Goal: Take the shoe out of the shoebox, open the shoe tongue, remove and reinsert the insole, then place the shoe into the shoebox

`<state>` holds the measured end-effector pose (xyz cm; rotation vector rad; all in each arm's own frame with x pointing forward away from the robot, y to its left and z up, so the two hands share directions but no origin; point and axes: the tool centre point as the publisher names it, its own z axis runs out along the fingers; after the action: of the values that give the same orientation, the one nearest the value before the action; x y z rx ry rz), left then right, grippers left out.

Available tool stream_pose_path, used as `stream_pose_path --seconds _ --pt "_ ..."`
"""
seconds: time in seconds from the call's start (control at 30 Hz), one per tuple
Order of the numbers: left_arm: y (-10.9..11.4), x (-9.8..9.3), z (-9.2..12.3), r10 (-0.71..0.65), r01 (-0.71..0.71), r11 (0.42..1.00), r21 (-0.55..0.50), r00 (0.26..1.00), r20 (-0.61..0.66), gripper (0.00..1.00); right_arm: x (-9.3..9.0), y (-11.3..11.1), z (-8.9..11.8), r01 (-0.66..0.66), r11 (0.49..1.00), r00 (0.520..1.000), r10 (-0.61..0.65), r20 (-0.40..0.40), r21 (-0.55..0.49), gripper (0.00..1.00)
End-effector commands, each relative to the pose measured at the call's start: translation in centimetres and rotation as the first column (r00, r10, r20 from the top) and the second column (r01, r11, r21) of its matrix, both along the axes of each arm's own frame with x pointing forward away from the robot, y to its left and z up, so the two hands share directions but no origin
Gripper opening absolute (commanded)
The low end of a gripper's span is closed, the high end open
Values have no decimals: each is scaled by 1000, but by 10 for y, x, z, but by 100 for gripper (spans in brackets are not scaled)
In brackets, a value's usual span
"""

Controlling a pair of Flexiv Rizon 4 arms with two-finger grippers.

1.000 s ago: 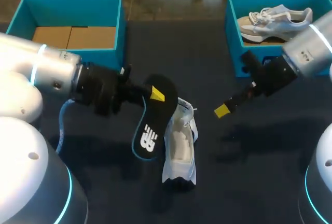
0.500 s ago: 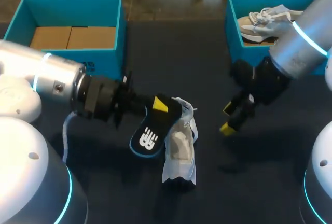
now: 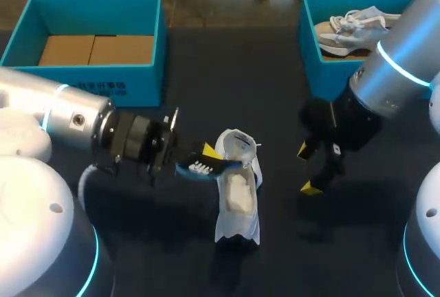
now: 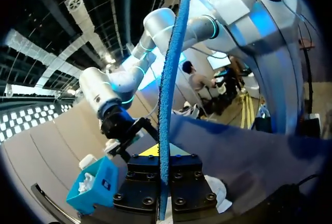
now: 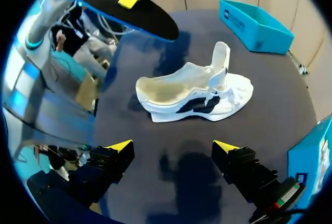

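A white shoe (image 3: pixel 237 197) lies on the dark table with its tongue pulled up and its opening bare. My left gripper (image 3: pixel 206 152) is shut on a black insole with a blue edge (image 3: pixel 205 167), held upright above the shoe's collar. In the left wrist view the insole (image 4: pixel 168 89) shows edge-on, pinched between the fingers of the gripper (image 4: pixel 163 182). My right gripper (image 3: pixel 306 168) hangs open to the right of the shoe, holding nothing. The right wrist view has the shoe (image 5: pixel 194 92) ahead of the open gripper (image 5: pixel 172 147), with the insole (image 5: pixel 124 9) beyond it.
A teal shoebox (image 3: pixel 155 42) with a cardboard floor stands at the back left. A second teal shoebox (image 3: pixel 306 36) at the back right holds another white shoe (image 3: pixel 361 25). My right arm crosses in front of that box.
My left gripper has turned the insole more upright above the shoe's opening. My right arm has swung down and closer, its gripper still open.
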<state>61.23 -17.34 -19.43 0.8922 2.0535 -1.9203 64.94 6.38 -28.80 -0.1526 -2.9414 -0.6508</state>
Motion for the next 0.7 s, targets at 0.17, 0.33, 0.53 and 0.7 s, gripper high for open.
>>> stream_pose_path --seconds 0.17,0.33,0.53,0.7 --pt "-7 -15 -33 -30 20 995 -95 993 -110 0 -22 31 -24 -63 994 989 74 130 -84 100" --pt "-15 -26 -37 -67 50 992 -119 987 -145 0 -36 40 -39 -80 992 986 93 136 -98 100" --pt "-15 -27 -34 -54 46 995 -88 994 -90 0 -36 40 -39 -80 992 986 93 136 -98 100" --pt "-17 -29 -37 -71 63 993 -95 994 -84 0 -36 40 -39 -80 992 986 93 136 -98 100"
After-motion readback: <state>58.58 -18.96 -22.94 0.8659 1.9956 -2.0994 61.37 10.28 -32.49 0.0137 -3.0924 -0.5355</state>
